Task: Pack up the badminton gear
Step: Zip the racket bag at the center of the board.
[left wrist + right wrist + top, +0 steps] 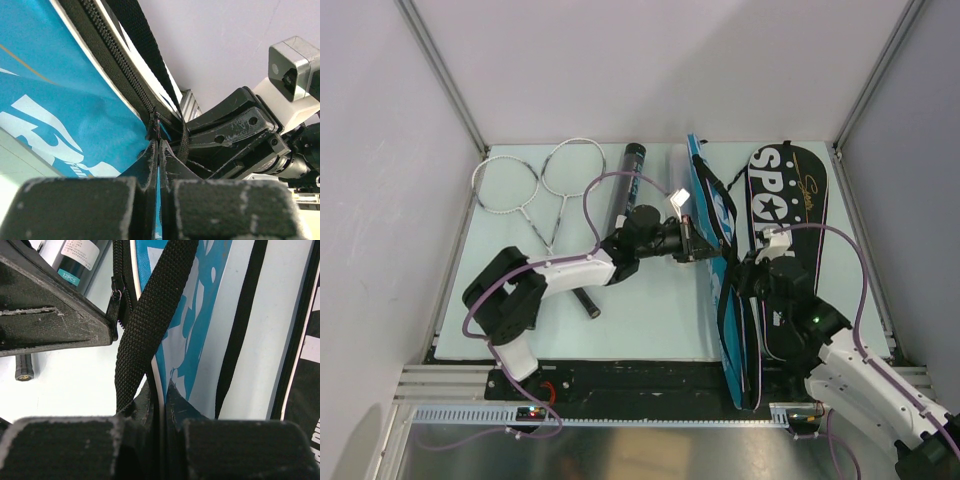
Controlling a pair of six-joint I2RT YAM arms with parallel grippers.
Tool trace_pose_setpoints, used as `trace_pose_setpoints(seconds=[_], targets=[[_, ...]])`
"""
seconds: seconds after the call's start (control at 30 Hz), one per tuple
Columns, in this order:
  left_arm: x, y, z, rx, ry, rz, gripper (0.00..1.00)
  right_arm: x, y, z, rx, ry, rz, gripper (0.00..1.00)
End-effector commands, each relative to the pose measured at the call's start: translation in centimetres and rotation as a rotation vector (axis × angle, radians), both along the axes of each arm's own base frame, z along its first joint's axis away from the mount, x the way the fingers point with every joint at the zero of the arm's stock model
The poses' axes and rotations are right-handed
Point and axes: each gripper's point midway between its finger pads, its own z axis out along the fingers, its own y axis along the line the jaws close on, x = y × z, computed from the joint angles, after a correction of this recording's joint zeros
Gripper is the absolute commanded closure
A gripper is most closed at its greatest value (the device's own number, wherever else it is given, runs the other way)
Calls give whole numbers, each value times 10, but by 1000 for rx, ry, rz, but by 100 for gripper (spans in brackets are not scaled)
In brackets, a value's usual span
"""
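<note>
A blue bag (732,340) standing on edge walls the table (650,325) from 12 to 6 o'clock. Two rackets (535,180) and a black tube (631,180) crowd 10 to 11 o'clock, and a black cover (790,200) lies flat at 2. Bare surface stays passable around 6 to 7 o'clock, between the left arm (570,272) and the bag.

"SPO" on black cover (788,195) (tube (82,252): "12PCS")

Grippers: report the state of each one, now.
Left gripper: closed, fingers pinching the blue bag's zipper pull.
Right gripper: closed on the blue bag's edge, beside the black strap.
</note>
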Motion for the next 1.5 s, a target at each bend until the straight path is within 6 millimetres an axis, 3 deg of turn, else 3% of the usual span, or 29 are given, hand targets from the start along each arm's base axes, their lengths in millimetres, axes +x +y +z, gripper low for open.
trace_pose_setpoints(seconds=[0.0, 0.27, 0.53, 0.7, 0.83, 1.17, 1.27, 1.33, 1.47], targets=[[-32, -5, 1, 15, -30, -94, 100, 29, 1, 97, 180, -285, -73, 89], [-18, -7, 2, 35, -60, -60, 100, 3, -20, 90, 165, -214, -110, 61], [-9, -5, 8, 43, -83, -37, 100, -3, -20, 90, 170, -201, -101, 53], [-10, -4, 7, 52, -84, -32, 100, 8, -8, 100, 199, -218, -74, 53], [-8, -3, 7, 53, -87, -24, 100, 24, -1, 107, 187, -251, -77, 46], [-6, -1, 12, 51, -107, -9, 100, 74, 17, 88, 52, -244, -75, 33], [-6, -1, 13, 52, -111, -7, 100, 84, 21, 81, 14, -230, -69, 33], [-5, -1, 13, 51, -113, -5, 100, 92, 21, 75, -8, -222, -83, 40], [-6, 0, 11, 56, -112, 2, 100, 107, 20, 71, -23, -217, -115, 70]])
